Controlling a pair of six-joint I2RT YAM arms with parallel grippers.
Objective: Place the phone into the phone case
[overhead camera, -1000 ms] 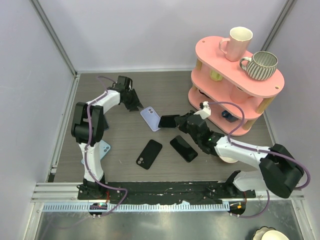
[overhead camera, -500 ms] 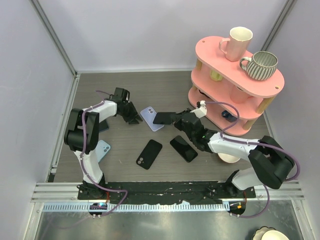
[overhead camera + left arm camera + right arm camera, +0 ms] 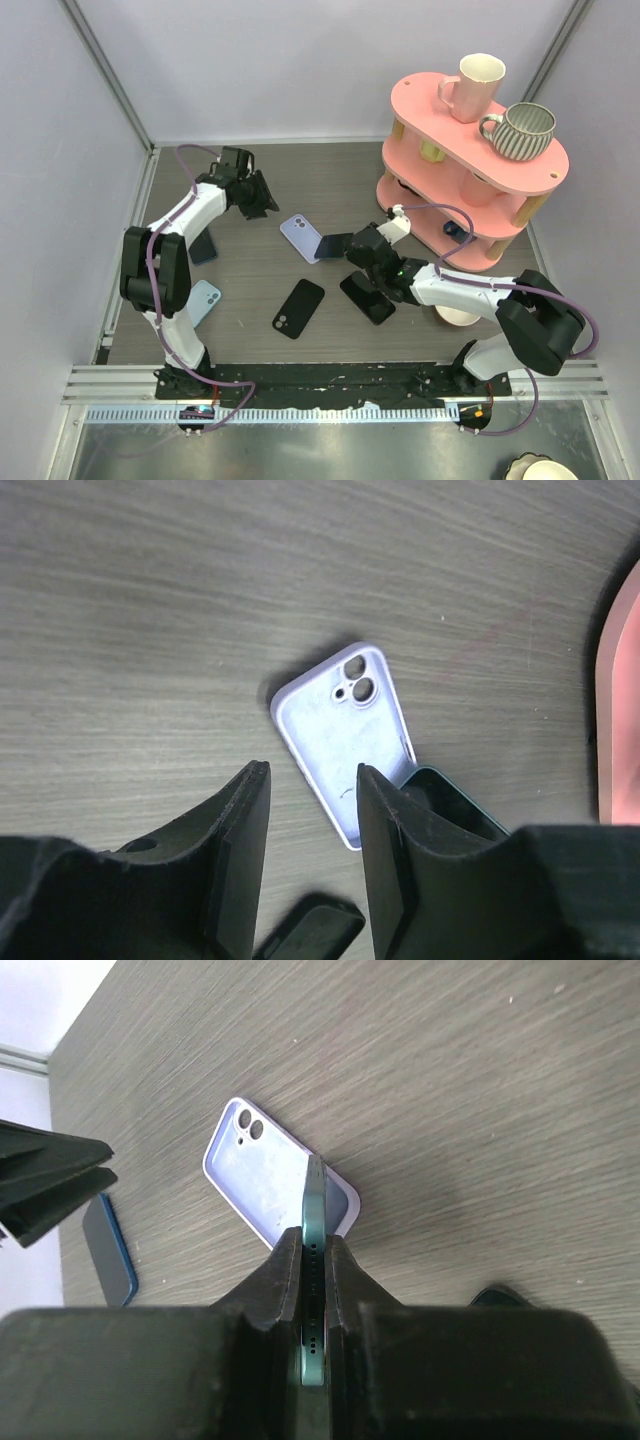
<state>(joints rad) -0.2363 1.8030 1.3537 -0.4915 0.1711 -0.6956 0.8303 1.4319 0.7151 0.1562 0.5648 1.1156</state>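
Left pincer (image 3: 262, 198) has backed away from lilac case (image 3: 300, 238).

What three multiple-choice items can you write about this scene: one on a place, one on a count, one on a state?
1. Where is the lilac case?
A. On a plate
B. Inside a drawer
C. On the table, hollow side up

2. How many mugs stand on top of the pink shelf?
A. One
B. Two
C. Four

3. What is the right gripper doing?
A. Shut on the teal phone, held on edge
B. Open, holding nothing
C. Shut on nothing

Key:
1 C, both wrist views show its inside and camera holes facing up.
2 B, a cream mug and a striped mug stand there.
3 A, the fingers pinch the phone's two faces.
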